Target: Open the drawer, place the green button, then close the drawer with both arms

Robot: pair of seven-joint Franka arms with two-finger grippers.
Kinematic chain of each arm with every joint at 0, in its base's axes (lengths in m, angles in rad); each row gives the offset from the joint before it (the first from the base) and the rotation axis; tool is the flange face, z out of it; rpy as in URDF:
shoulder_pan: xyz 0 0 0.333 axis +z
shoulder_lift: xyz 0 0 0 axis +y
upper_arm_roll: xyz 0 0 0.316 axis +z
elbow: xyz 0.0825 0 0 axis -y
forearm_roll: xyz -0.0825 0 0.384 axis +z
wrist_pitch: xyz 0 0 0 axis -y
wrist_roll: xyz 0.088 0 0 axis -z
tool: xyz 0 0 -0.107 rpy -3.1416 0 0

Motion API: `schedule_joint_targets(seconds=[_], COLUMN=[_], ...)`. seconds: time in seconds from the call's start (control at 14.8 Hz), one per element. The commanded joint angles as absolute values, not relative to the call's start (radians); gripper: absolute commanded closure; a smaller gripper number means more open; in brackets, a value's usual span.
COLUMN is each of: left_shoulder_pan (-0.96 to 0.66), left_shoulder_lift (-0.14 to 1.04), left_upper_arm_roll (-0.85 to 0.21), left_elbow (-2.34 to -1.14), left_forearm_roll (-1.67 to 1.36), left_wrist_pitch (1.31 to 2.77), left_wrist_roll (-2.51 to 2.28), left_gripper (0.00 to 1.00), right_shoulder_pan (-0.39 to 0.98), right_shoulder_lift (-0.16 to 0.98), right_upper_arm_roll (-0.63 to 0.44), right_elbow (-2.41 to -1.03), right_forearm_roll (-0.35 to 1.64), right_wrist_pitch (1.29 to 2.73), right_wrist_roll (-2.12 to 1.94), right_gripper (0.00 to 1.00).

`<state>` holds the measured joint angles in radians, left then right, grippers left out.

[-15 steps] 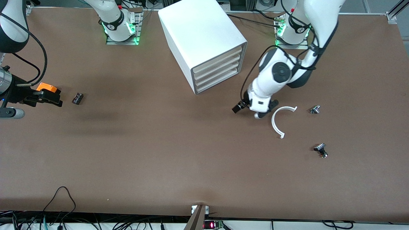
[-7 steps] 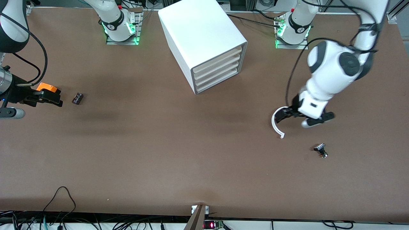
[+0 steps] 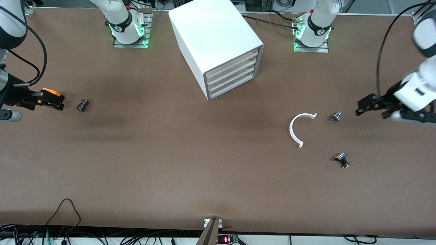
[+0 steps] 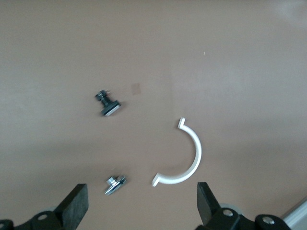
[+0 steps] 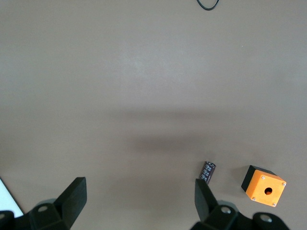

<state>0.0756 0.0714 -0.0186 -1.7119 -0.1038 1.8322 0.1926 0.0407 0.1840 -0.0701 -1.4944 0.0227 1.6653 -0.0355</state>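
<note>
At front view's right edge, left gripper (image 3: 369,108) fingers wide, empty; right gripper (image 3: 44,101) too (orange box (image 5: 263,186) shows whole only in right wrist view).

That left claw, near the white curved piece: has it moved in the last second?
Yes. The left gripper swung away from the cabinet, passing over the white curved piece toward its own end of the table, open and empty.

Even overhead light; soft shadows on table (image 3: 170,153); left arm (image 3: 420,88) motion-blurred.
</note>
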Motion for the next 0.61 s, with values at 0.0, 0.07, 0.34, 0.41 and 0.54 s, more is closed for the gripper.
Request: schedule_joint_targets(seconds=[0.0, 0.07, 0.34, 0.41, 0.54], left_shoulder_pan=[0.058, 0.049, 0.04, 0.038, 0.035], left_shoulder_lift=[0.042, 0.038, 0.04, 0.043, 0.063], left_upper_arm_roll=[-0.012, -0.017, -0.023, -0.028, -0.035], left_elbow=[-1.669, -1.669, -1.652, -1.648, -1.611], left_forearm_roll=[0.028, 0.066, 0.077, 0.077, 0.078], left_wrist_pitch=[1.733, 1.721, 1.657, 1.657, 1.655], left_wrist_roll=[0.255, 0.253, 0.258, 0.253, 0.244], left_gripper=[0.0, 0.0, 0.0, 0.0, 0.0], right_shoulder_pan=[0.035, 0.035, 0.035, 0.035, 0.035], right_shoulder_lift=[0.156, 0.156, 0.156, 0.15, 0.138], right_upper_arm_roll=[-0.064, -0.063, -0.063, -0.064, -0.064], right_elbow=[-1.523, -1.523, -1.525, -1.526, -1.546], right_forearm_roll=[0.011, 0.011, 0.011, 0.011, 0.011], right_wrist_pitch=[1.663, 1.664, 1.663, 1.661, 1.664], right_wrist_roll=[-0.034, -0.034, -0.035, -0.035, -0.034], right_gripper=[0.0, 0.0, 0.0, 0.0, 0.0])
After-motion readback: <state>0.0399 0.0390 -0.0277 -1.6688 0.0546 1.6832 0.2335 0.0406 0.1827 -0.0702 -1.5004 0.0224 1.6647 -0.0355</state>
